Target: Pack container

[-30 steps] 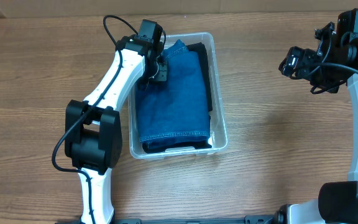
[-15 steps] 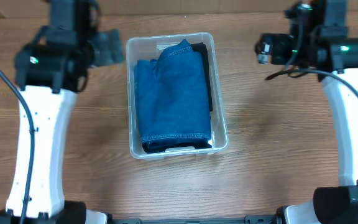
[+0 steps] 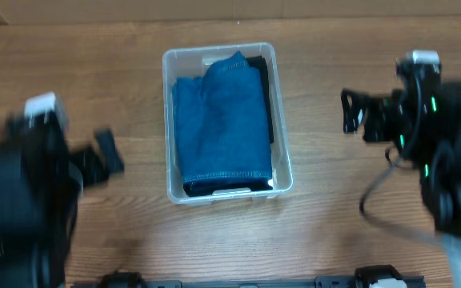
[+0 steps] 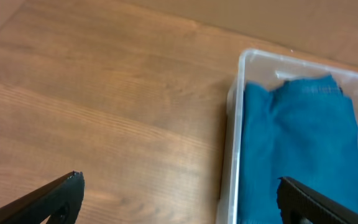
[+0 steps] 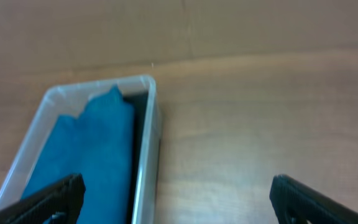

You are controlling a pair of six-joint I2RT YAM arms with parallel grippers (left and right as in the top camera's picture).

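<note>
Container (image 3: pixel 168 128) sits mid-table, holding folded blue denim (image 3: pixel 222 120). Left gripper (image 4: pixel 179 186) and right gripper (image 5: pixel 176 185) both gape wide, gripping nothing, 1 on each side above the wooden table (image 3: pixel 358 64).

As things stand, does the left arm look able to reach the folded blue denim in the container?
Probably yes. The left gripper is open beside the container, whose top is uncovered, and nothing lies between it and the blue denim.
</note>
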